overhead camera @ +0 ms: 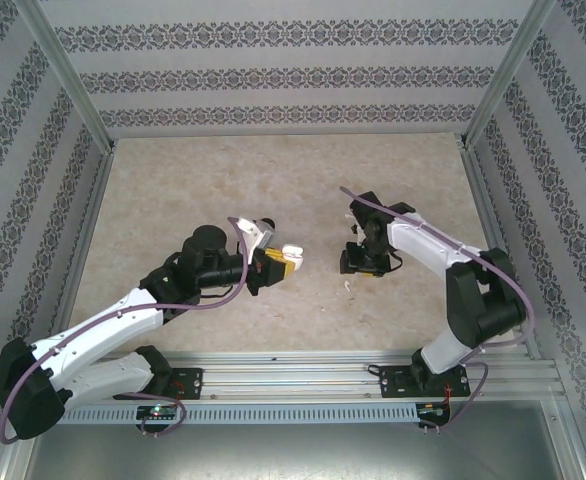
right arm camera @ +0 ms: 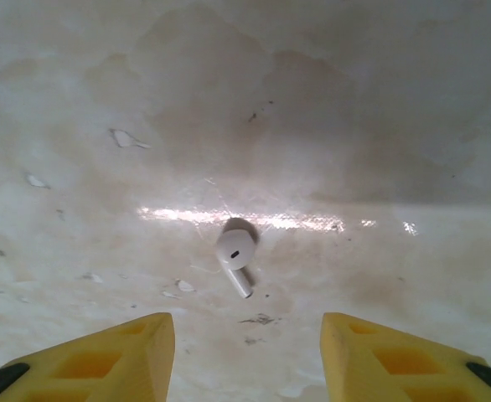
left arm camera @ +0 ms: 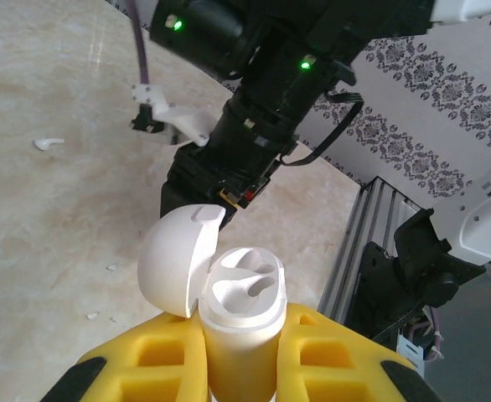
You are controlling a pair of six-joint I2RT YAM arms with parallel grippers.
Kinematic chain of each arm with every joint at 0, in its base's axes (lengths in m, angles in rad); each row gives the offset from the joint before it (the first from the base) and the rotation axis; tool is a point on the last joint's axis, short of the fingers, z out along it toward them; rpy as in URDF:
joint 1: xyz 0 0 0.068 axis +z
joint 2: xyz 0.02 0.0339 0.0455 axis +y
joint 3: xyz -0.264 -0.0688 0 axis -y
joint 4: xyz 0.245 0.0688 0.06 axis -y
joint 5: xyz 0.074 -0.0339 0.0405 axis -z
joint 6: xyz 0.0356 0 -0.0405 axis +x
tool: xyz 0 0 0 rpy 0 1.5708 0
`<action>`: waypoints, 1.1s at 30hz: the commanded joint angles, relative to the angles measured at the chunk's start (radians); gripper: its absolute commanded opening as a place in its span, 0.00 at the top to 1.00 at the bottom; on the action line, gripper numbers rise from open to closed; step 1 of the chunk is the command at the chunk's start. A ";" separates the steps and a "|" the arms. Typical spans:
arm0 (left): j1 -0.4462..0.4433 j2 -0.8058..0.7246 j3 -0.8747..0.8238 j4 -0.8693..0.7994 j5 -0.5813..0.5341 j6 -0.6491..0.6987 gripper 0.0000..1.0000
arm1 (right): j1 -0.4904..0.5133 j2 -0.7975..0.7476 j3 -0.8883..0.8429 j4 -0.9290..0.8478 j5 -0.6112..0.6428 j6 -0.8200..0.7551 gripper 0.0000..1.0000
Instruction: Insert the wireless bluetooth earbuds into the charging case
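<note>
1. The charging case (left arm camera: 239, 335) is found clamped upright between the yellow fingers (left arm camera: 329, 352) of the left gripper (overhead camera: 278, 263), raised above the table (overhead camera: 273, 170).
2. The case lid (left arm camera: 178, 261) is seen hinged back to the left; two empty sockets are exposed in the top of the case.
3. The right gripper (right arm camera: 245, 352) is recorded with its jaws apart and nothing between them, pointed down at the table.
4. One white earbud (right arm camera: 235, 251) is noted lying on the table just ahead of the right fingertips, touched by neither, stem toward the gripper.
5. The two grippers are observed near each other at mid-table, not touching.
</note>
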 commanded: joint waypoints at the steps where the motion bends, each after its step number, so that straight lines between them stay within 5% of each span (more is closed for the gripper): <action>1: -0.024 0.002 0.006 0.039 -0.014 0.000 1.00 | 0.036 0.052 0.047 -0.078 0.058 -0.053 0.51; 33: -0.080 -0.055 -0.024 -0.008 -0.066 0.004 1.00 | 0.104 0.255 0.089 -0.026 0.061 -0.023 0.64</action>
